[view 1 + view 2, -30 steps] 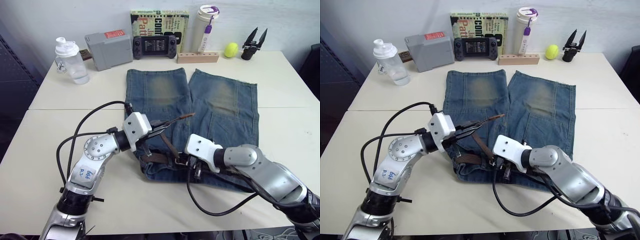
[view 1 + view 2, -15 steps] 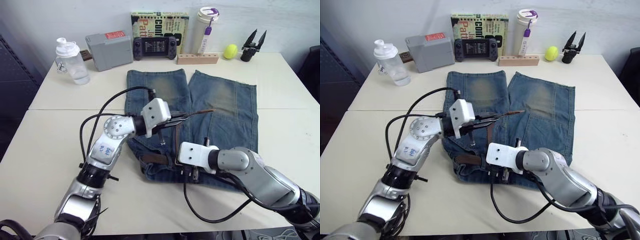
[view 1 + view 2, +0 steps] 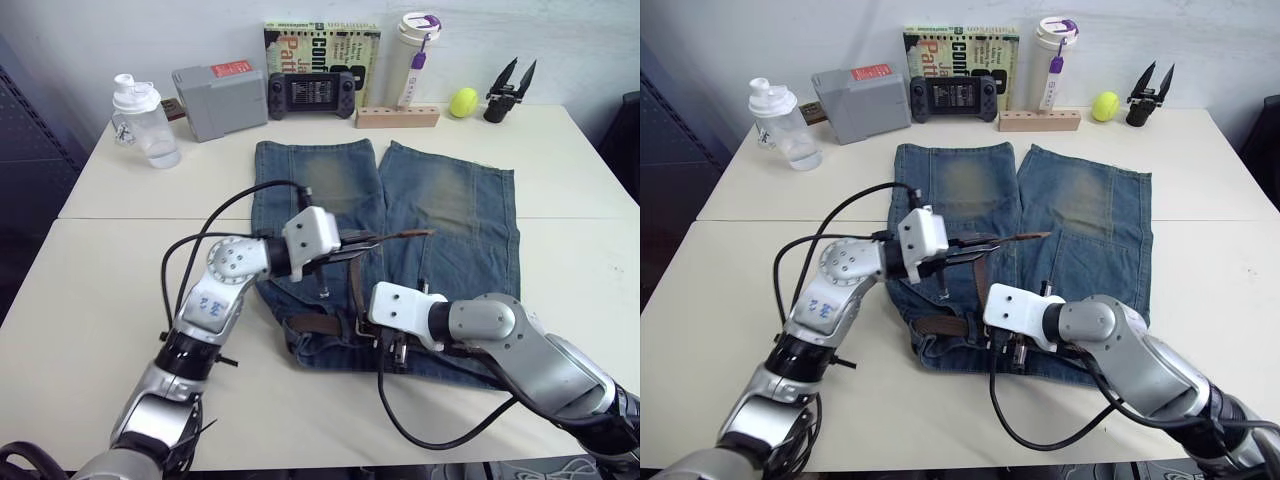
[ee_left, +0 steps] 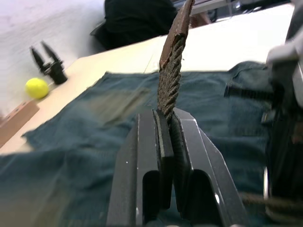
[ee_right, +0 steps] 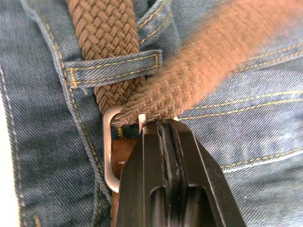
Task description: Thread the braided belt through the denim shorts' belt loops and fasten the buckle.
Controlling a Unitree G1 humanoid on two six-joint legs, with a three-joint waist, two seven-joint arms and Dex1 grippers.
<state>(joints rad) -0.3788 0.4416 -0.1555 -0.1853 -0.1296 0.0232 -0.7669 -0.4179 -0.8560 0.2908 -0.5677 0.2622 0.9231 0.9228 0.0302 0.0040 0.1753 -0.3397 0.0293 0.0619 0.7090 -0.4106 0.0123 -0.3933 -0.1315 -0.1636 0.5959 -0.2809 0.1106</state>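
Left pincer (image 4: 166,124) is clenched on the belt (image 3: 357,285) a little short of its dark tip, which juts out beyond the fingers over the shorts (image 3: 440,215). Since a second ago I have swung this pincer from the waistband's left part toward the middle of the shorts, carrying the tail with it; over the last half second it has barely moved. From the pincer the strap runs down and back to the buckle (image 5: 113,151).

Right pincer (image 5: 166,130) is shut, fingertips pressing at the buckle frame where the strap feeds through; I cannot tell whether it grips metal or only pins it. It has stayed at the waistband throughout. Just beyond its tips the belt passes under one belt loop (image 5: 113,65).

Judgement: the tail is through the frame and being drawn tight, so threading looks done and fastening is in hand; the prong is not clearly seated.

Readable writing: the book (image 3: 320,40) beyond the shorts shows large letters, partly "COM" and "Patt"; the grey box (image 3: 212,97) has a red label, illegible
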